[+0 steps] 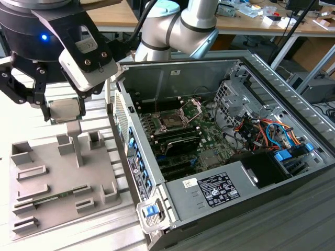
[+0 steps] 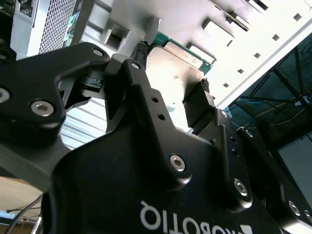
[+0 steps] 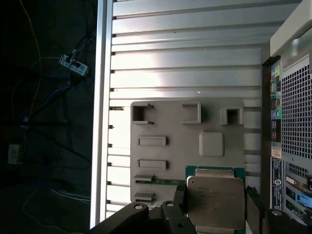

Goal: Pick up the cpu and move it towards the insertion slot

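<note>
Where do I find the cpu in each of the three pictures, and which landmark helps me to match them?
Exterior view: the cpu is at the exterior view's left, clamped in the tool above the grey tray.
First wrist view: the cpu is in the tool, in front of the tray.
Second wrist view: likewise, with the tray behind.
Shared landmark: the grey tray.

In my exterior view the tool [image 1: 64,109] hides the cpu [image 1: 65,111] edges at 3 and 9 o'clock; the insertion slot [image 1: 171,121] pins are too small to tell.
</note>
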`<state>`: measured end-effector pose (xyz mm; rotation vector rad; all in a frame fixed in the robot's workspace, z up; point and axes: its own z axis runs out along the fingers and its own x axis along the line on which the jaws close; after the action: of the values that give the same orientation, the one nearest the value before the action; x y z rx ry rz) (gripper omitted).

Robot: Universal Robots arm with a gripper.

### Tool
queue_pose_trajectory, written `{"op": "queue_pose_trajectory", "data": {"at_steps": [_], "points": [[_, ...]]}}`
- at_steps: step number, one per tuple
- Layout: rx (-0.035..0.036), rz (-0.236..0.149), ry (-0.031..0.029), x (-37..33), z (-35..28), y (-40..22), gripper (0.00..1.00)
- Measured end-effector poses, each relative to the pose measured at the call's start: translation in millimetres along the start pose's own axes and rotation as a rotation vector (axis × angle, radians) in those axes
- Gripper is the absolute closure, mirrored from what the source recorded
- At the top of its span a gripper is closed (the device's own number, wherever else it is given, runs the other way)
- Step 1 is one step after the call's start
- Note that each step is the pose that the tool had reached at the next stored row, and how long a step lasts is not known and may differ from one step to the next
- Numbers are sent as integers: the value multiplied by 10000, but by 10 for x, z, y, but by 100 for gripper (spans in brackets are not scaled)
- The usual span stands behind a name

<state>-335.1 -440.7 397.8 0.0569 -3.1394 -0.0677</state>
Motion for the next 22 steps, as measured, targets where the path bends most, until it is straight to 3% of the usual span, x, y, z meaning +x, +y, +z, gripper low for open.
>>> {"op": "queue_pose_trajectory", "data": {"at_steps": [11,22], "points": [[0,-1,0,-107,0,-4,45],[0,0,-1,-263,0,-10,45]]}}
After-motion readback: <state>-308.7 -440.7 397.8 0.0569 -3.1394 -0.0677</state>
